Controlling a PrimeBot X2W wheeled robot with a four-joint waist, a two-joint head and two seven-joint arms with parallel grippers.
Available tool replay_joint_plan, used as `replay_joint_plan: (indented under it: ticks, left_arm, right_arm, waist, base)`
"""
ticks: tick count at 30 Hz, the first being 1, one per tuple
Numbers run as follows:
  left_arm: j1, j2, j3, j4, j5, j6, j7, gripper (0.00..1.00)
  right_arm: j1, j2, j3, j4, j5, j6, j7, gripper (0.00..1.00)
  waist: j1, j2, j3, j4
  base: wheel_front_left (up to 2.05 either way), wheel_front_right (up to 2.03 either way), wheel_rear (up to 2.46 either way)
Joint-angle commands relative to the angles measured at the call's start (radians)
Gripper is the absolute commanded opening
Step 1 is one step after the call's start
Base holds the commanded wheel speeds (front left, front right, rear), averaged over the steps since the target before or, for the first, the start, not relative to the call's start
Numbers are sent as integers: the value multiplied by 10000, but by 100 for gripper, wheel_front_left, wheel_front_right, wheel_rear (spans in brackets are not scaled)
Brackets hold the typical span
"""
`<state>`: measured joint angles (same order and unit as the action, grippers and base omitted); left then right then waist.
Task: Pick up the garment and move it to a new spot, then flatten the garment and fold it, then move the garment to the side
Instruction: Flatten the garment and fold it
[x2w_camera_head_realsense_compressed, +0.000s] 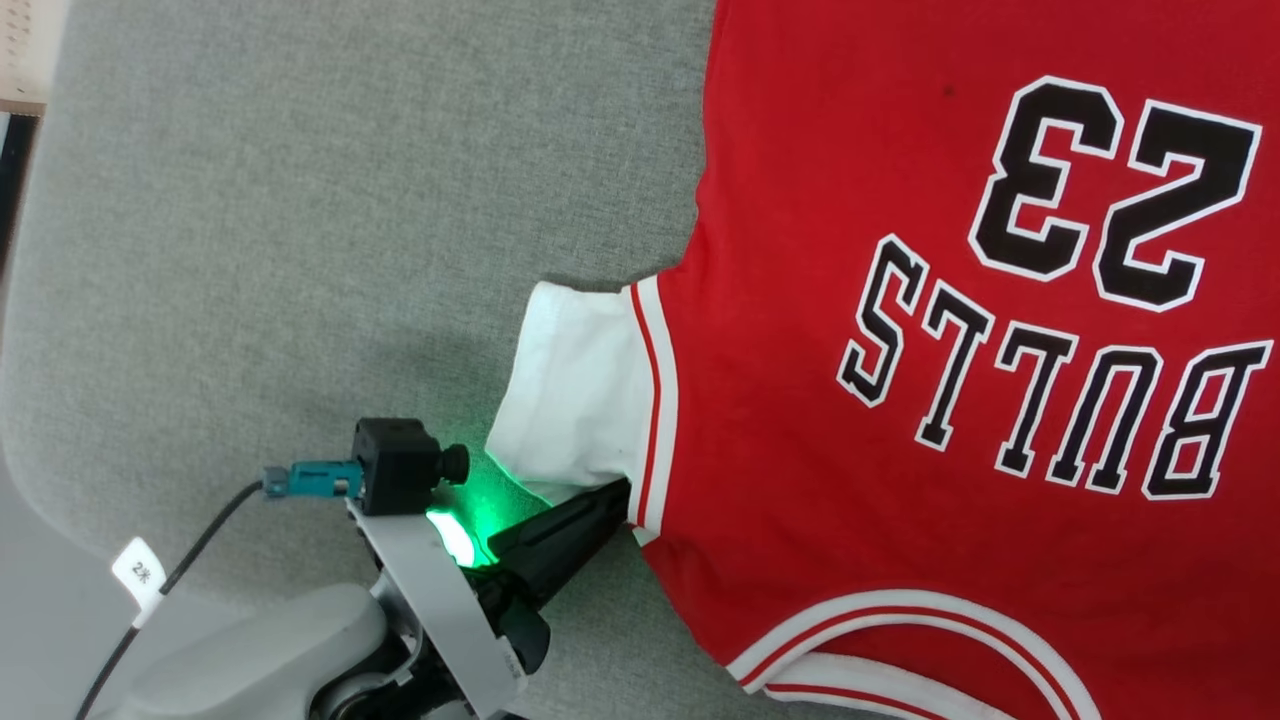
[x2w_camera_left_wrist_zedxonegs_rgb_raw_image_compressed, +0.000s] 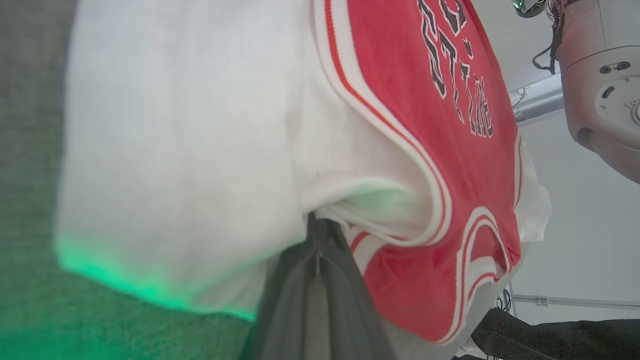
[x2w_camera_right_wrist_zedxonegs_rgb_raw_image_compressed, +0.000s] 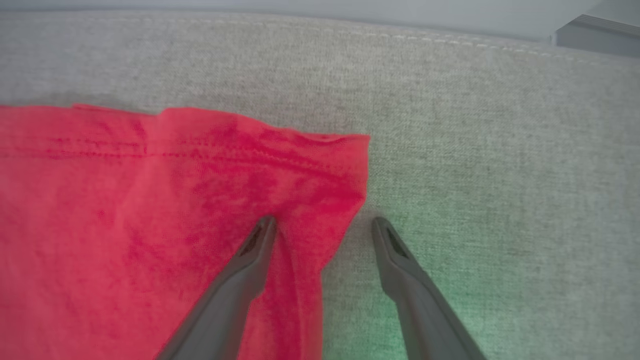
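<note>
The garment, a red jersey with white sleeves, striped trim and a black 23, lies spread on the grey surface. My left gripper is at the lower left, shut on the garment where the white sleeve meets the striped armhole trim. In the left wrist view the closed fingers run up under the bunched white sleeve. My right gripper is open and straddles the garment's red side edge near the hem corner, one finger on the cloth and the other on bare grey fabric.
The grey padded surface stretches bare to the left of the jersey, with a rounded corner at the lower left. Its stitched far edge lies beyond the hem. A tagged cable trails from my left wrist. My pale right arm reaches in above the far side of the jersey.
</note>
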<state>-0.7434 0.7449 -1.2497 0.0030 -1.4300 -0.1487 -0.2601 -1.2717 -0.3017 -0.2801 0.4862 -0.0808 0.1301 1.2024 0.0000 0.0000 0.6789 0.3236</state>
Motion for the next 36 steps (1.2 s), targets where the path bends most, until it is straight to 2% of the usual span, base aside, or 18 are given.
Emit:
replay_joint_plan:
  ticks: [1,2,4,11,14,18,21,24,25,31,36]
  left_arm:
    - [116,-157,-198,799,-278,329,98,0]
    - [101,-155,-205,796,-287,329,86,0]
    - [55,-157,-221,786,-303,329,84,0]
    - [147,-99,-233,794,-352,328,17,0]
    - [285,-71,-172,825,-402,327,-1,0]
    - [602,79,50,906,-412,308,-11,0]
    - [880,209,193,945,-410,279,-14,0]
    - [1094,268,276,914,-394,240,-18,0]
    - [1094,268,276,914,-394,240,-18,0]
    - [1594,434,628,992,-386,195,-29,0]
    - [1970,611,796,1077,-323,194,-29,0]
  right_arm:
    - [525,380,85,557,-16,10,239,49]
    - [514,374,129,580,-12,10,270,37]
    - [484,318,171,589,21,10,250,0]
    - [692,27,290,487,340,7,-70,0]
    - [1085,-187,761,326,813,7,-277,0]
    - [2126,-679,1661,-360,2001,7,-372,0]
    - [3319,-1317,2184,-1399,3015,7,-296,0]
    - [4810,-1823,2279,-2683,3959,6,-140,0]
    - [4810,-1823,2279,-2683,3959,6,-140,0]
    - [8378,-1997,1642,-5542,5320,6,407,0]
    - [11061,-1628,1342,-7428,5782,7,833,0]
  waist:
    - [0,0,56,20]
    - [0,0,52,14]
    - [0,0,35,-1]
    - [0,0,-349,-193]
    - [0,0,-725,-338]
    - [0,0,-1353,-641]
    - [0,0,-1829,-915]
    - [0,0,-2323,-1159]
    - [0,0,-2323,-1159]
    - [0,0,-3187,-1719]
    - [0,0,-3719,-2225]
  base:
    - [0,0,0]
    - [0,0,0]
    - [0,0,0]
    - [0,0,0]
    - [0,0,0]
    - [0,0,0]
    - [0,0,0]
    - [0,0,0]
    - [0,0,0]
    - [0,0,0]
    - [0,0,0]
